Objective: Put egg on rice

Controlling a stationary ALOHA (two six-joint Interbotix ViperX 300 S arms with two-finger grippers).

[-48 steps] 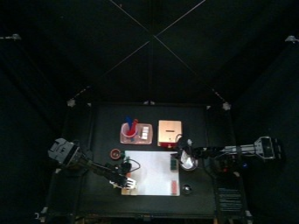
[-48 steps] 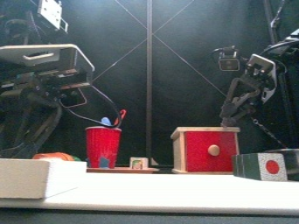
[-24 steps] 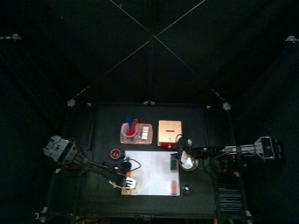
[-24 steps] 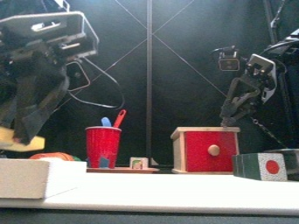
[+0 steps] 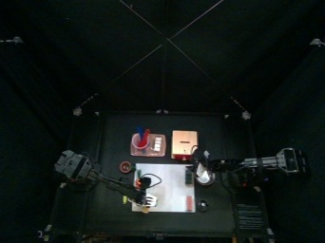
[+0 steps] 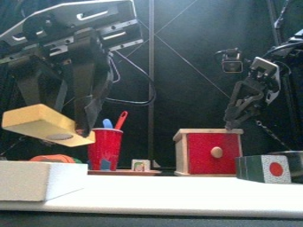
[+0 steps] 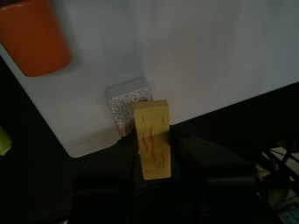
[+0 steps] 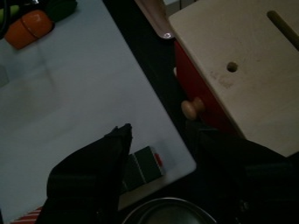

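Observation:
The egg (image 7: 152,131), a small yellow oblong piece, is clamped between the jaws of my left gripper (image 7: 155,156). It hangs just above the white board (image 7: 198,61), close beside the rice (image 7: 126,107), a small speckled white block near the board's edge. In the front view the egg (image 6: 48,124) floats tilted above a white block (image 6: 35,180) at the near left. My right gripper (image 8: 163,144) rests open and empty at the board's right side, in front of the red box (image 6: 208,151).
An orange piece (image 7: 38,37) lies on the board beyond the rice. A red cup (image 6: 104,147) with utensils stands at the back left. A black box with a red dot (image 6: 272,167) sits at the right. A wooden lid (image 8: 246,52) tops the red box.
The left arm has swung up and inward over the board's left part, carrying the egg toward the rice. The right arm has stayed still.

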